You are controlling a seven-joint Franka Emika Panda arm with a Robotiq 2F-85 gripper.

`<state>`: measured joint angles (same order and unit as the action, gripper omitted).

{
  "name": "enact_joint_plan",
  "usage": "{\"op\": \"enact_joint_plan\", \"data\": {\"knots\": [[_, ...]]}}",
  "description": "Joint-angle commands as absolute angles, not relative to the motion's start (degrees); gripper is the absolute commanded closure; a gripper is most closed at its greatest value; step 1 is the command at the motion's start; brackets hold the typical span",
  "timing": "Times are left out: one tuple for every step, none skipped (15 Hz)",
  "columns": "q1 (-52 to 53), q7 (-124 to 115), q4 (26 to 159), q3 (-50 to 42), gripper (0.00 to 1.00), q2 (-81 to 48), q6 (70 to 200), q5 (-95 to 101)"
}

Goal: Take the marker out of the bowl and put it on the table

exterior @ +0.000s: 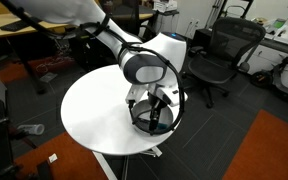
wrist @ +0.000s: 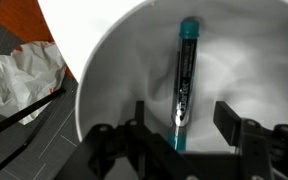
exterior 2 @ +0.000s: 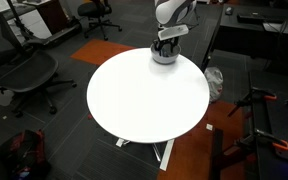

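Observation:
The marker, dark with teal ends, lies inside the silvery-grey bowl. In the wrist view my gripper is open, its two fingers on either side of the marker's near end, not touching it. In both exterior views the gripper reaches down into the bowl, which stands near the edge of the round white table. The marker is partly visible in the first exterior view and hidden in the second.
Black office chairs stand around the table. A crumpled white bag lies on the floor beside the table edge, also in an exterior view. Desks stand at the back.

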<state>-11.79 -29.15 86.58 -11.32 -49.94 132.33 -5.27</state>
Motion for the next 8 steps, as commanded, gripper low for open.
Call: {"op": "enact_joint_plan", "data": {"knots": [[-11.48,-28.87,84.13,-11.97,0.59,-51.06,129.51,-6.78],[-11.48,-28.90,83.95,-11.97,0.66,-51.19,129.29,-6.78],[-11.47,-28.91,83.87,-11.97,0.75,-51.25,129.14,-6.78],[-11.48,-28.91,83.75,-11.98,0.81,-51.33,128.96,-6.76],[-11.49,-28.90,83.68,-11.98,0.88,-51.39,128.88,-6.76],[-11.49,-28.81,83.63,-11.96,0.97,-51.39,128.71,-6.72],[-11.60,-28.37,83.59,-11.71,1.00,-51.26,128.39,-6.81],[-11.56,-28.31,83.45,-11.69,0.97,-51.15,127.85,-6.75]]}}
